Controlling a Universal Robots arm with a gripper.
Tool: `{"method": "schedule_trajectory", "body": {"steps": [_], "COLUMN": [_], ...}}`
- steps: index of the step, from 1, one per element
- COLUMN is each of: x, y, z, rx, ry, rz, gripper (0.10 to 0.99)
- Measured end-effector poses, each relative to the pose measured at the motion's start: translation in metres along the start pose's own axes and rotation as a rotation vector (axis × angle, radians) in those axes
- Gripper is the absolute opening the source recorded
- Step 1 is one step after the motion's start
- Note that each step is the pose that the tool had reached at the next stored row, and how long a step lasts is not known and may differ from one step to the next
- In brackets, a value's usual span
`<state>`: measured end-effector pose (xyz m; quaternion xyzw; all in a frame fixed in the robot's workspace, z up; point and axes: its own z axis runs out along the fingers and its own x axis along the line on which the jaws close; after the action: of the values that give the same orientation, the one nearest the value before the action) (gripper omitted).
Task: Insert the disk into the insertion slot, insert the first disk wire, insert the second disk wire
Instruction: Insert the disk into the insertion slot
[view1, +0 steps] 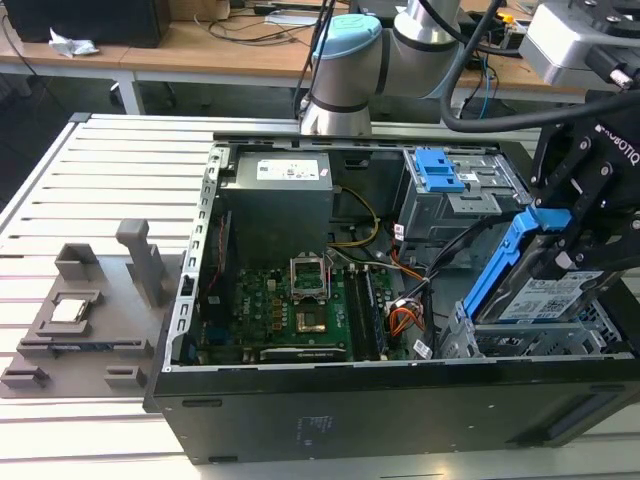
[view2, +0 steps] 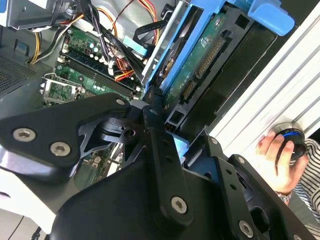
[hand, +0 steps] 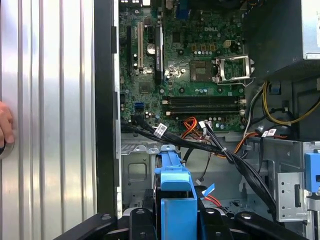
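- Fixture blocks of grey plastic lie on the slatted table at the exterior view's left, well apart from the work.
- Further right, the open computer case shows its motherboard, which is clear of the arm.
- Black cables run from the board side toward the insertion slot. If they sag into its mouth, the carrier could pinch them.
- At the exterior view's right, the gripper is clamped on the disk by its blue carrier. It holds the disk tilted, lower end at the slot's mouth and upper end raised. I cannot tell whether the disk has entered.
- Pushed at this tilt, the carrier's edge could catch the slot's perforated wall and jam, or the disk could twist in the grip.
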<state>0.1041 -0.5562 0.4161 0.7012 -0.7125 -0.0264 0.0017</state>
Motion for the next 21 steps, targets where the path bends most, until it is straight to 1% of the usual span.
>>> {"method": "schedule_trajectory", "body": {"steps": [1, 2, 6, 7, 9, 10, 11, 12, 13, 21], "x": [0.0, 0.0, 0.0, 0.0, 0.0, 0.0, 0.0, 0.0, 0.0, 0.0], "y": [0.0, 0.0, 0.0, 0.0, 0.0, 0.0, 0.0, 0.0, -0.0001, -0.0001], "z": [0.0, 0.0001, 0.0002, 0.0003, 0.0003, 0.0004, 0.0004, 0.0004, 0.0005, 0.0007], "rx": [0.0, 0.0, 0.0, 0.0, 0.0, 0.0, 0.0, 0.0, 0.0, 0.0], "ry": [-0.0001, -0.0002, -0.0002, -0.0002, -0.0002, -0.0002, -0.0002, -0.0002, -0.0002, -0.0003], "rz": [0.0, 0.0, 0.0, 0.0, 0.0, 0.0, 0.0, 0.0, 0.0, 0.0], "gripper": [0.376, 0.439, 0.439, 0.427, 0.294, 0.176, 0.176, 0.118, 0.106, 0.106]}}
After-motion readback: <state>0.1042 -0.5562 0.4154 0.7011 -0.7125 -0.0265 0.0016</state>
